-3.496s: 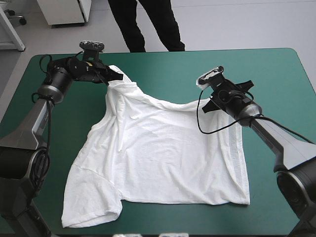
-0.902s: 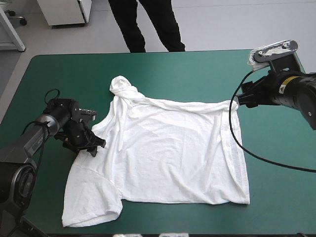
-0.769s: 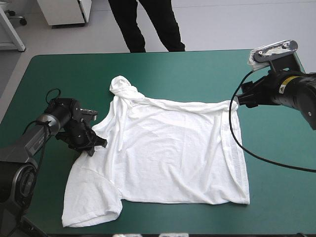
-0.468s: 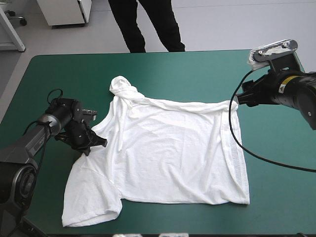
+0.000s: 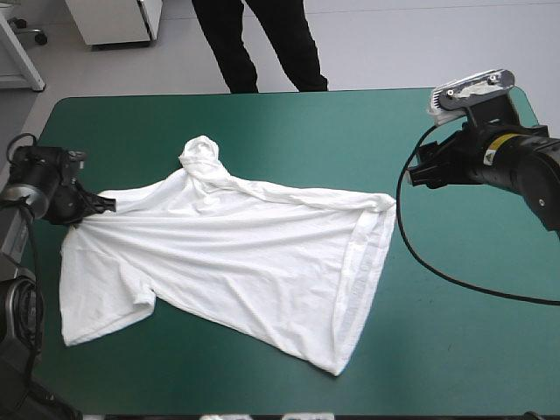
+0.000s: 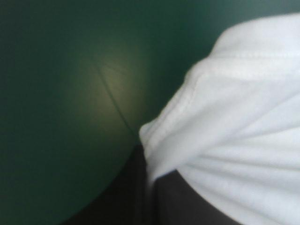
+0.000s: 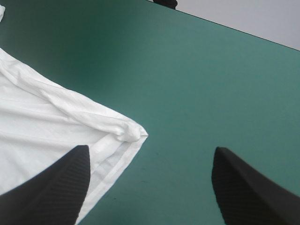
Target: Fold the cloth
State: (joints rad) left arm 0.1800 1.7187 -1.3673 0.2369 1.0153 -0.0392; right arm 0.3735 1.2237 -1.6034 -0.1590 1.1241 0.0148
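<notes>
The white T-shirt (image 5: 236, 254) lies spread and pulled taut across the teal-green cover, with a bunched lump (image 5: 199, 150) at its far side. My left gripper (image 5: 94, 208) is near the table's left edge, shut on the shirt's left edge. In the left wrist view a hemmed fold of the T-shirt (image 6: 243, 131) runs in between the black fingers of the left gripper (image 6: 147, 164). My right gripper (image 5: 418, 172) hovers open, just right of the shirt's right corner (image 5: 385, 203). In the right wrist view the right gripper (image 7: 150, 150) holds nothing, and the T-shirt's corner (image 7: 131, 133) lies just ahead of it.
The left gripper is close to the table's left edge (image 5: 26, 166). Teal-green cover (image 5: 350, 122) stretches from the shirt to the far and right edges. The shirt's near tip (image 5: 337, 367) lies close to the front edge.
The left gripper took hold of the shirt's left side and dragged it toward the table's left edge. The whole shirt slid left and stretched. The right gripper rose and moved aside, and the shirt's corner drew away from it.
</notes>
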